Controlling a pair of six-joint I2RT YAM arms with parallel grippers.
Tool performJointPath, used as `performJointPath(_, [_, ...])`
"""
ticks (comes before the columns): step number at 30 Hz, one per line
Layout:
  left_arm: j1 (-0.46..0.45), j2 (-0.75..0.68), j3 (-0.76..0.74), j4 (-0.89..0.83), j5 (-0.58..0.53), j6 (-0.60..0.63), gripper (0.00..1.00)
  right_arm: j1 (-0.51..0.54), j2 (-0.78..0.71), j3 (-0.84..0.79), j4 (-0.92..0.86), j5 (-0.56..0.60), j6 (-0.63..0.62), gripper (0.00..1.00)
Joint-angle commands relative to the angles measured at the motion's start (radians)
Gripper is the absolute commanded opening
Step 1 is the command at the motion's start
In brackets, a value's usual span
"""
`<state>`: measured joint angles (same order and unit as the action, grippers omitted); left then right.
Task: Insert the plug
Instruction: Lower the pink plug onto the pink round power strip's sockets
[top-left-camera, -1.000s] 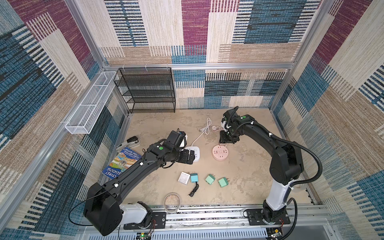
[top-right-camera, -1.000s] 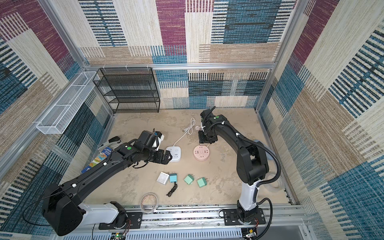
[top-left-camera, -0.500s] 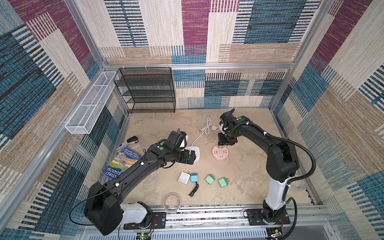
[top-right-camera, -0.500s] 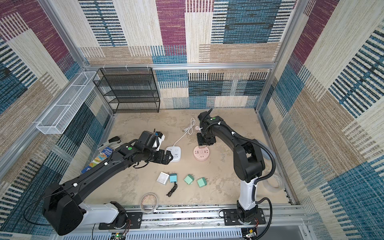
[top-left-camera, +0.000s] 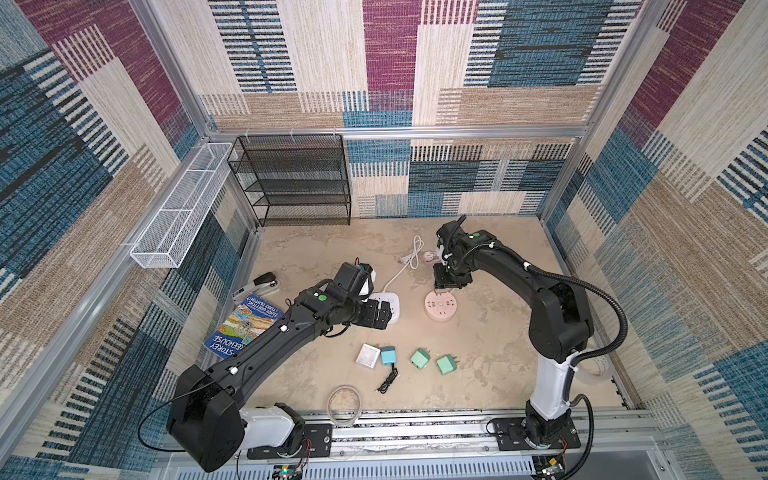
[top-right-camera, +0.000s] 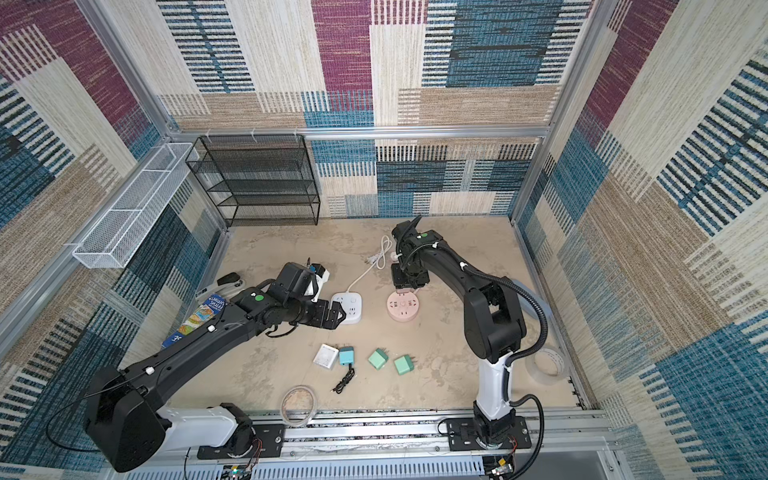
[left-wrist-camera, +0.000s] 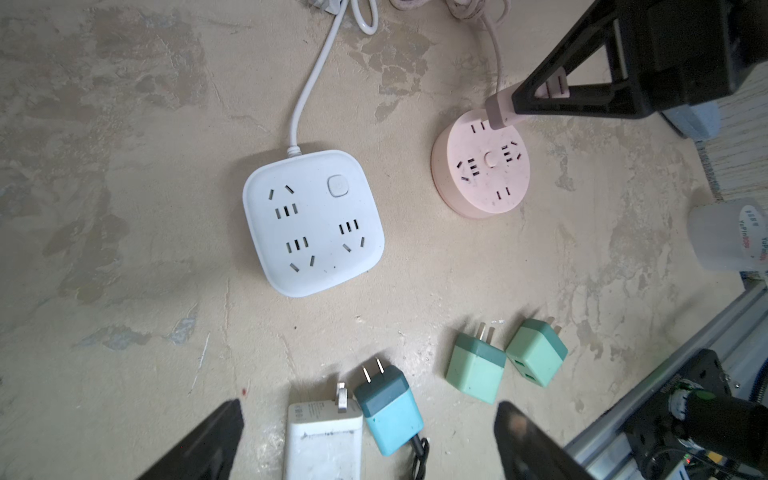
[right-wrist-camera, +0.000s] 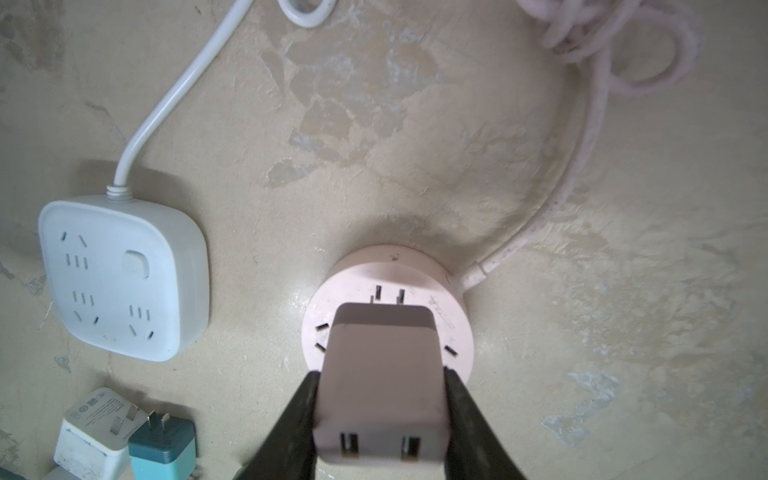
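My right gripper (right-wrist-camera: 380, 376) is shut on a pale pink plug block (right-wrist-camera: 382, 353); its two black fingers press the block's sides. It holds the block upright over the round pink power strip (top-left-camera: 440, 305), with the prongs at the two-slot outlet by the strip's far edge. I cannot tell whether the prongs are in the slots. The left wrist view shows the plug (left-wrist-camera: 500, 110) tilted, its tip against the pink strip (left-wrist-camera: 482, 174). My left gripper (top-left-camera: 384, 318) stands open and empty beside the square white power strip (top-left-camera: 388, 301).
A white charger (top-left-camera: 368, 356), a blue charger (top-left-camera: 388, 356) with a black cable and two green chargers (top-left-camera: 419, 358) lie near the front. A book (top-left-camera: 245, 324) and a stapler (top-left-camera: 255, 284) lie at the left. A black wire shelf (top-left-camera: 295, 178) stands at the back.
My right gripper has carried the pink plug a little left and forward, down onto the round pink strip. The left arm has not moved.
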<state>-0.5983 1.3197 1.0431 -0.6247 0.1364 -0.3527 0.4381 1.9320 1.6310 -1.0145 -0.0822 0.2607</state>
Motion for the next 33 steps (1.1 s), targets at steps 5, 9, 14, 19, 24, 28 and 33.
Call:
performJointPath(5, [0.001,0.000,-0.005,0.023,0.006,0.008,0.99,0.002,0.005,-0.022,0.027,0.002,0.011,0.00])
performJointPath(9, [0.000,0.000,-0.008,0.026,0.007,0.007,0.99,0.007,0.005,-0.026,0.033,0.004,0.012,0.00])
performJointPath(14, [0.000,0.003,-0.009,0.030,0.005,0.008,0.99,0.010,0.014,-0.048,0.044,0.005,0.012,0.00])
performJointPath(19, [0.000,0.002,-0.011,0.029,0.002,0.006,0.99,0.010,0.023,-0.044,0.042,0.010,0.011,0.00])
performJointPath(24, [0.000,-0.001,-0.011,0.025,-0.001,0.006,0.99,0.010,0.025,-0.039,0.025,0.028,0.005,0.00])
performJointPath(28, [0.000,0.000,-0.011,0.025,-0.003,0.006,0.99,0.010,0.017,-0.037,0.017,0.030,0.005,0.00])
performJointPath(33, [0.000,0.004,-0.012,0.025,0.000,0.004,0.99,0.012,-0.005,-0.043,0.013,0.036,0.009,0.00])
